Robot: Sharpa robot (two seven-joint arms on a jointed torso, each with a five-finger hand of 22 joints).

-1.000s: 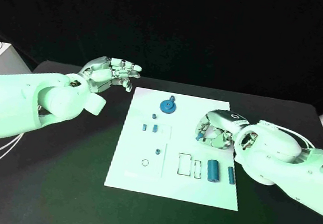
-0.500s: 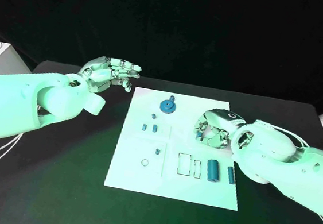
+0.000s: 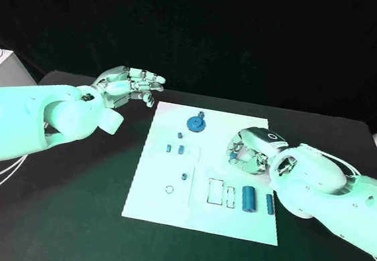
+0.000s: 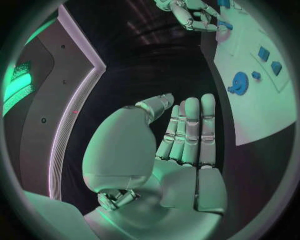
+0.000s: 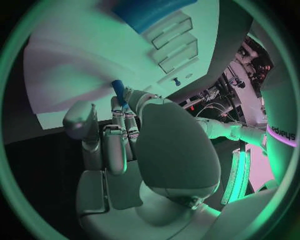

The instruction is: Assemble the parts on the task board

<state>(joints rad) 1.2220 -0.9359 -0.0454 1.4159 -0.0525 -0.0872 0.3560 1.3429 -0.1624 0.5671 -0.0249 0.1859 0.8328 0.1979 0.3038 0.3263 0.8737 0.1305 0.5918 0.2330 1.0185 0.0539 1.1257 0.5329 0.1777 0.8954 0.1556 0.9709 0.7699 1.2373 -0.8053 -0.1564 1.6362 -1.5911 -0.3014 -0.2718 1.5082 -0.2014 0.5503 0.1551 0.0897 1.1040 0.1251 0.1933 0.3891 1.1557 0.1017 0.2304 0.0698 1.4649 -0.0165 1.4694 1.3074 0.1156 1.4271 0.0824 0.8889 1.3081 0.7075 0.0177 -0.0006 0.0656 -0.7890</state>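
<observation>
Right hand (image 3: 249, 151) unmoved — pinching blue part (image 5: 118, 88).

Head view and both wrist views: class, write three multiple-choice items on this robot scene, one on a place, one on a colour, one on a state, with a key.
1. Where is the round blue gear-like part on the white task board?
A. near the far edge
B. at the near edge
C. off the board

2. What colour is the table?
A. white
B. black
C. red

3. What is the right hand doing?
A. lying open and flat
B. holding a small blue peg in its fingers
C. gripping the board

Key: 1 A, the head view shows it up near the far edge. 2 B, it is dark all round the board. 3 B, the right wrist view shows the peg at the fingertips.
</observation>
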